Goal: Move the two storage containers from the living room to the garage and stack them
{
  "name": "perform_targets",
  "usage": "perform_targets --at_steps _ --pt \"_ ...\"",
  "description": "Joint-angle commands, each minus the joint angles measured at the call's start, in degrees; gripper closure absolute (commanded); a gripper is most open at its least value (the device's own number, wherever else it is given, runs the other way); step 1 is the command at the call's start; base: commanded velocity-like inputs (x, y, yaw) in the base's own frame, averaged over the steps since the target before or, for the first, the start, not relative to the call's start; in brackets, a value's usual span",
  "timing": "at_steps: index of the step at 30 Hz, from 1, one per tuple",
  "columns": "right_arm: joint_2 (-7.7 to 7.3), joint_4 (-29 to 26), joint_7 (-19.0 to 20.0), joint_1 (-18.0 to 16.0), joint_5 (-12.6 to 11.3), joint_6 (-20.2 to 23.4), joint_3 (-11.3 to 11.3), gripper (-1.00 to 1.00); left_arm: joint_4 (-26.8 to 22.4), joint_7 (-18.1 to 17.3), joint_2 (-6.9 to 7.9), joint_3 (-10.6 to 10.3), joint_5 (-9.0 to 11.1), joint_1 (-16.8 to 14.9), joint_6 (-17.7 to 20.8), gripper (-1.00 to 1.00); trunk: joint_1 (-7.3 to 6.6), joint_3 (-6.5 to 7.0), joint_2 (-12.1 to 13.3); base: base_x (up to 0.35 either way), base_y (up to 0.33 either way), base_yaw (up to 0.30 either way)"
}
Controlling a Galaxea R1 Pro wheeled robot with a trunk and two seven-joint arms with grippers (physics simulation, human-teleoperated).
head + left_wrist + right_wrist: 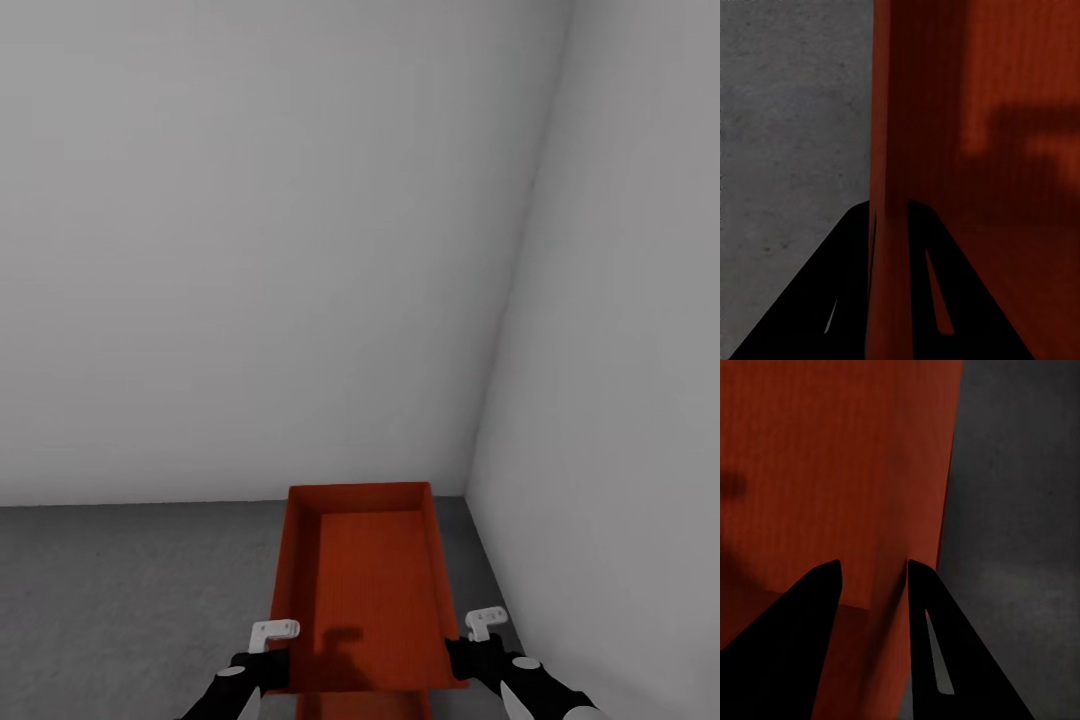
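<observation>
Head view shows our orange-red container (365, 585) held low in front of us, over the grey floor (130, 590) near the corner of the pale walls (250, 250). Our left gripper (262, 662) pinches its left wall, and our right gripper (478, 650) pinches its right wall. We think the box is stiff and light, but thin walls may slip.

Head view: high, facing forward and down toward a wall corner. Wrist views: each close along one side wall of the storage container (362, 590), above the floor (120, 590); all three share both.
</observation>
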Motion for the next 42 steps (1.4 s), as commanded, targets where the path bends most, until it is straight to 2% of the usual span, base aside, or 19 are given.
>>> perform_targets --at_steps 1,22,33,42 --pt "-0.70 0.2 3.0 0.0 0.8 -0.3 -1.7 1.00 -0.6 -0.1 2.96 1.4 0.3 -0.1 0.4 1.00 0.03 -0.13 -0.1 0.000 0.001 0.000" --pt "-0.70 0.2 3.0 0.0 0.9 -0.3 -1.7 1.00 -0.5 -0.1 2.96 1.4 0.3 -0.1 0.4 1.00 0.03 -0.13 -0.1 0.002 0.000 0.000" --pt "-0.70 0.2 3.0 0.0 0.9 -0.3 -1.7 1.00 -0.5 -0.1 2.96 1.4 0.3 -0.1 0.4 1.00 0.03 -0.13 -0.1 0.245 -0.014 0.000" --pt "-0.70 0.2 3.0 0.0 0.9 -0.3 -1.8 1.00 -0.5 -0.1 2.93 1.4 0.3 -0.1 0.4 1.00 0.03 -0.13 -0.1 0.044 -0.005 0.000"
